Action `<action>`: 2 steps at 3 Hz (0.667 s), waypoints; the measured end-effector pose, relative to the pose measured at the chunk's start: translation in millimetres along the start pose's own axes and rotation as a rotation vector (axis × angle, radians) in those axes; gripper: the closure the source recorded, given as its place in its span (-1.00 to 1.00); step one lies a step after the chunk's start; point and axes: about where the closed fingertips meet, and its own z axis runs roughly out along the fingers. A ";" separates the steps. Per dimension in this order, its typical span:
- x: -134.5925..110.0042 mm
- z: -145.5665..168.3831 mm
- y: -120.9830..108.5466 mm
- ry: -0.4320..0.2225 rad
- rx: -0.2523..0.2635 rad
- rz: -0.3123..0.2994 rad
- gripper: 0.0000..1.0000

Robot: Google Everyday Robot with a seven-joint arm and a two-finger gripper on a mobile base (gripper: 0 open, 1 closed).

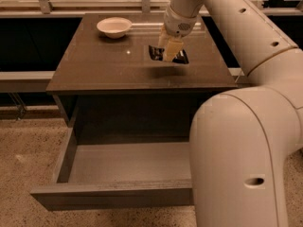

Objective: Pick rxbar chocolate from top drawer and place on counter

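Observation:
The rxbar chocolate (181, 57), a flat black wrapper, is at the right middle of the glossy dark counter (104, 67). My gripper (168, 50) reaches down from the upper right and is shut across the bar's middle, so its ends stick out on both sides. A dark shadow lies on the counter just in front of the bar. The bar does not touch the surface. The top drawer (123, 163) is pulled fully out below the counter, and the part of its grey interior that I see holds nothing.
A white bowl (114, 26) stands at the counter's back left. My large white arm (246, 136) fills the right foreground and hides the drawer's right end. Speckled beige floor (23, 145) lies to the left. A dark shelf and rails run behind the counter.

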 end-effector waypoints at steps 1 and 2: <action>-3.8 10.1 -16.7 -0.028 0.020 0.051 0.51; -5.3 13.2 -21.7 -0.034 0.033 0.052 0.05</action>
